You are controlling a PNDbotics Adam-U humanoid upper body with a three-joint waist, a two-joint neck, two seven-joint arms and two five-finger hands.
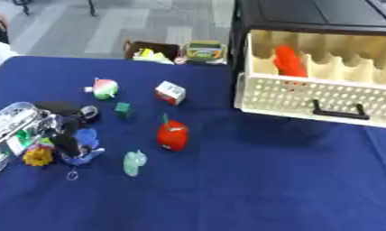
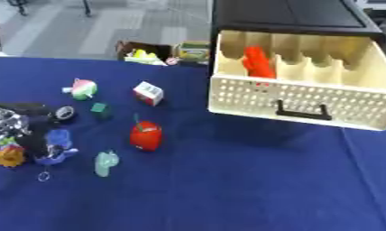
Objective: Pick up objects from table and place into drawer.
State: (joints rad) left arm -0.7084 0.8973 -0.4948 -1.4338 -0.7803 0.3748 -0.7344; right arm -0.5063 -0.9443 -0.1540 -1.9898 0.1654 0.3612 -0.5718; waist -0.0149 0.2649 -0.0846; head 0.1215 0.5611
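Paired head views, table (image 1: 251, 189) below.

A grey tiled floor (image 1: 109, 27) is showing beyond the table's far edge, where dark chair legs (image 1: 92, 6) are standing.

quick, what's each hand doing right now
Left hand: down at the table's left edge, on the blue toy; whether its fingers are curled round it cannot be told.
Right hand: not in view.

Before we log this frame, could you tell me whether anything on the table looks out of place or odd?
Nothing stands out. The drawer is pulled open with an orange object inside, and the small toys lie scattered on the blue table, none spilled or broken.
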